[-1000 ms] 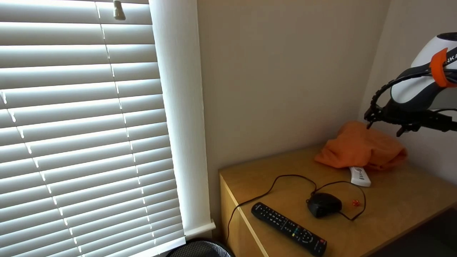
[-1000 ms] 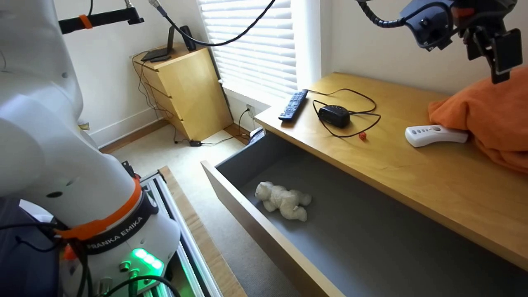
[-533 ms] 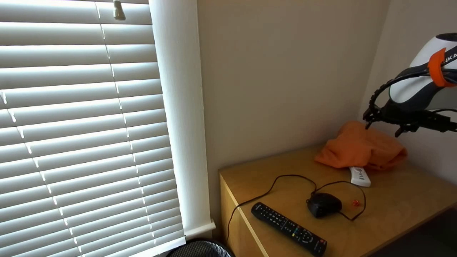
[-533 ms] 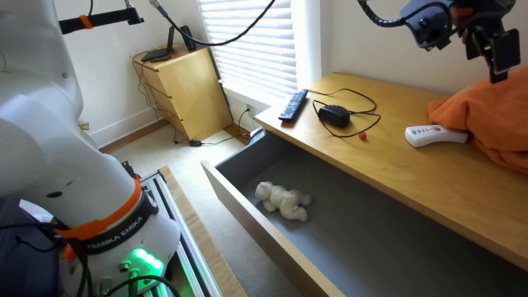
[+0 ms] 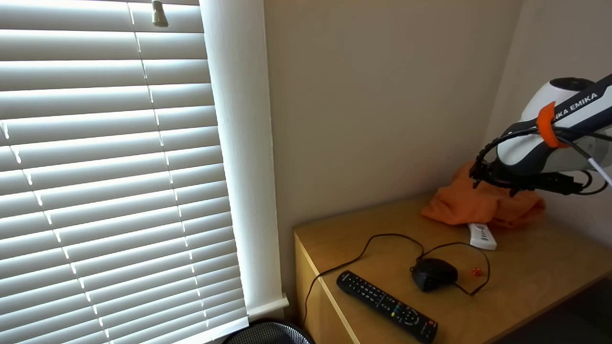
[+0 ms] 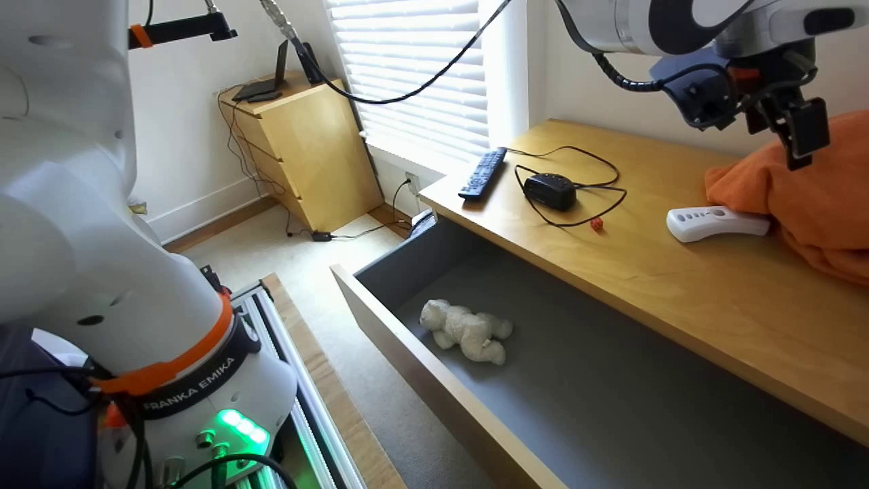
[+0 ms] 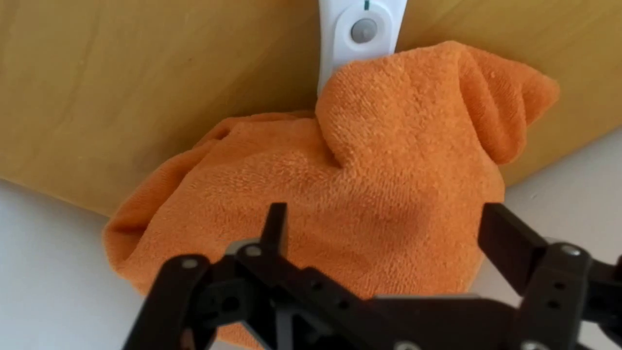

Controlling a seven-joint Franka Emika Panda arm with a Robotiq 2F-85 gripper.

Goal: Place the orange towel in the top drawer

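The orange towel (image 5: 471,205) lies bunched on the wooden dresser top near the wall. It also shows in an exterior view (image 6: 835,204), cut by the right edge, and fills much of the wrist view (image 7: 403,160). My gripper (image 7: 387,214) is open and empty above the towel, its two fingers standing wide apart over the cloth. In an exterior view my gripper (image 5: 494,189) appears in front of the towel's upper part; I cannot tell whether it touches. The top drawer (image 6: 434,384) is pulled open, with grey inside.
A white remote (image 6: 713,223) sticks out from under the towel. A black remote (image 5: 387,306), a black device (image 5: 434,274) with a looped cable and a small red die (image 5: 476,271) lie on the dresser top. A white teddy bear (image 6: 468,333) lies in the drawer.
The arm and gripper have come down closer to the towel, shifting a little left in both exterior views, mostly in the last half second. The towel and drawer have not moved.
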